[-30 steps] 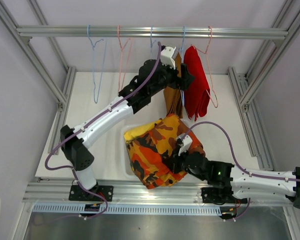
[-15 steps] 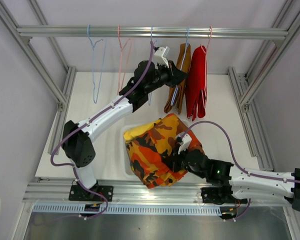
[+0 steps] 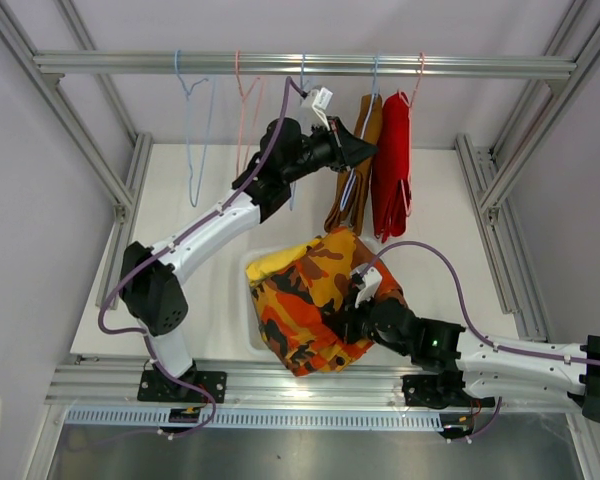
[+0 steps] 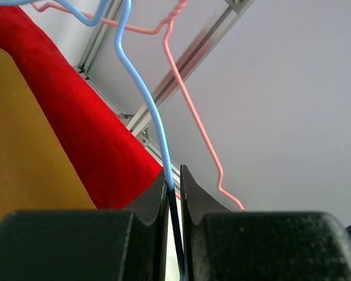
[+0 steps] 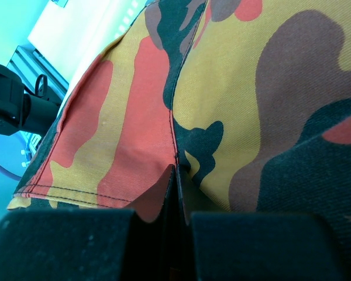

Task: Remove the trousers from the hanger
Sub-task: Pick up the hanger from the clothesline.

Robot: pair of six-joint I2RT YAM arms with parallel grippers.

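Brown trousers (image 3: pixel 346 195) hang folded over a blue hanger (image 3: pixel 355 180) on the rail (image 3: pixel 300 64). Red trousers (image 3: pixel 392 165) hang right beside them on a pink hanger (image 3: pixel 417 75). My left gripper (image 3: pixel 365 148) is up at the blue hanger, shut on its wire (image 4: pixel 146 99), which runs down between the fingertips (image 4: pixel 161 193). In that wrist view the red trousers (image 4: pixel 76 117) and brown trousers (image 4: pixel 23 158) fill the left. Orange-red patterned trousers (image 3: pixel 315 300) lie on top of a pile over yellow trousers (image 3: pixel 268 266). My right gripper (image 3: pixel 352 310) is shut, its tips (image 5: pixel 176 171) against the patterned cloth (image 5: pixel 251 88).
Bare hangers hang further left on the rail: a blue one (image 3: pixel 190 130), a pink one (image 3: pixel 245 120) and another blue one (image 3: pixel 302 75). The pile sits in a white basket (image 3: pixel 252 345) on the white table. Aluminium frame posts (image 3: pixel 500 170) flank both sides.
My left gripper was open at the brown trousers; it has shut on the blue hanger's wire. The brown trousers swung a little. The right arm has barely moved.
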